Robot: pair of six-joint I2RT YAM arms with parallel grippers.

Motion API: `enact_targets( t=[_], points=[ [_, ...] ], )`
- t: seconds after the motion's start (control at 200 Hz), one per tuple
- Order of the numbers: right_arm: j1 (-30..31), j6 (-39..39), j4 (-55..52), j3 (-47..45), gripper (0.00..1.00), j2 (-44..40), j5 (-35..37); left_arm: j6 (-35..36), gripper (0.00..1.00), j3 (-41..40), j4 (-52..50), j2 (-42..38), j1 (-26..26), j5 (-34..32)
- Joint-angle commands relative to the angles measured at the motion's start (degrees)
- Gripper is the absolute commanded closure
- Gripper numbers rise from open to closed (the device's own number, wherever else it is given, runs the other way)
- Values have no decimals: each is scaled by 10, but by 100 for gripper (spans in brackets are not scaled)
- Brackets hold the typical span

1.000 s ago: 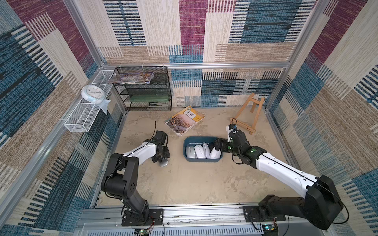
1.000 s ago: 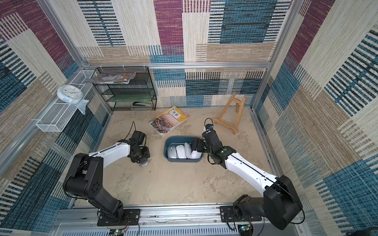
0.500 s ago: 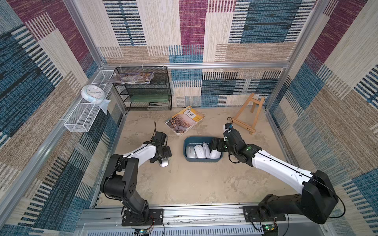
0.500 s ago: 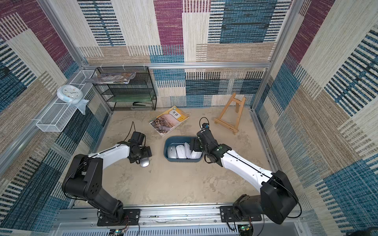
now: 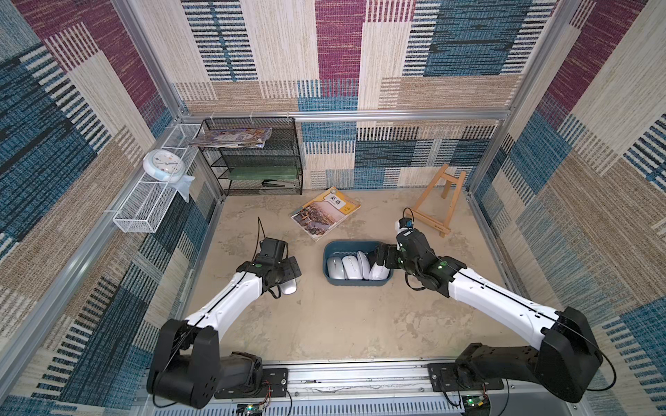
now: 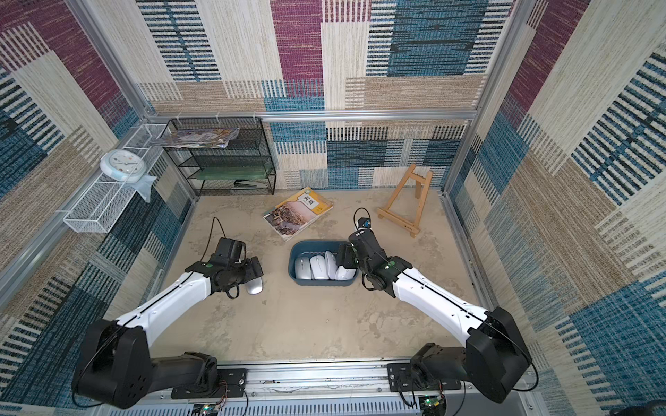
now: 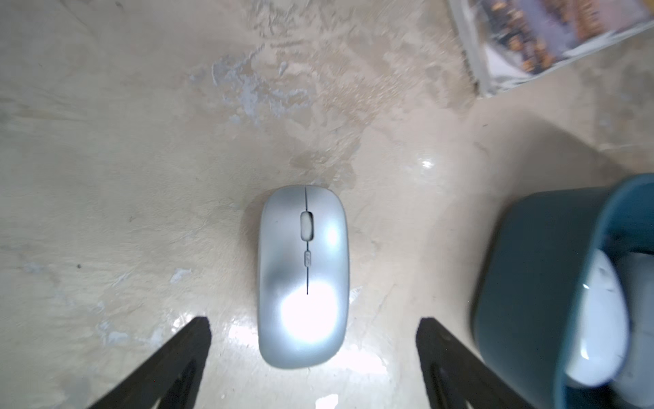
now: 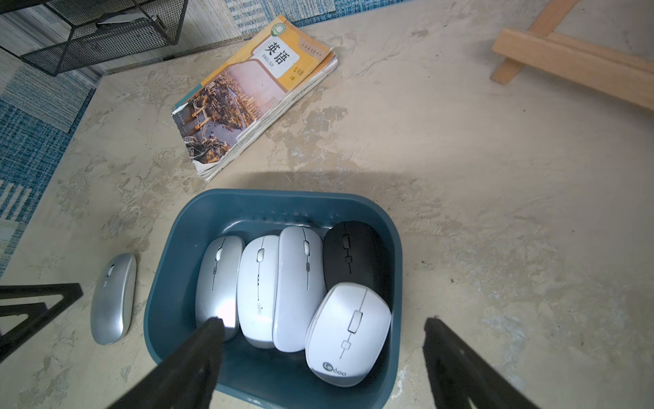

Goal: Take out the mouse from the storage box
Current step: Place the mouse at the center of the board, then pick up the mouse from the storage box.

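Note:
The teal storage box [image 5: 355, 244] [image 6: 317, 244] sits mid-table and holds several mice: a silver one [image 8: 219, 279], two white ones, a black one [image 8: 350, 255] and a white Lecoo mouse [image 8: 348, 333]. My right gripper [image 8: 323, 321] [image 5: 382, 257] hovers open over the box's right end. Its jaws straddle the Lecoo mouse, one over the silver mouse's rear, the other beyond the box's wall. A silver mouse [image 7: 303, 276] [image 5: 289, 287] lies flat on the table left of the box. My left gripper [image 7: 313, 322] [image 5: 288, 275] stands open above its rear end, not touching it.
A textbook [image 5: 325, 212] lies just behind the box. A wooden easel [image 5: 438, 201] stands at the back right and a black mesh rack [image 5: 257, 158] at the back left. A white wire basket [image 5: 151, 201] with a clock [image 5: 164, 167] hangs on the left wall.
My left gripper has opened and let go of the silver mouse, which now rests on the table. My right gripper has shifted slightly further over the box, still open.

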Motion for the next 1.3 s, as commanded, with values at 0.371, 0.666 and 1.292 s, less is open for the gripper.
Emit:
enact_targets(
  t=[0.371,0.666,1.292],
  points=[
    [1,-17,6,-44,8,-49,9,-93,6,-45,-62,-187,-90,-41],
    [2,-17,24,-90,8,-75,5,-115,8,61,-29,-26,-230,-46],
    [1,-47,20,-178,8,-264,34,2,20,366,26,365,-329,155]
  ],
)
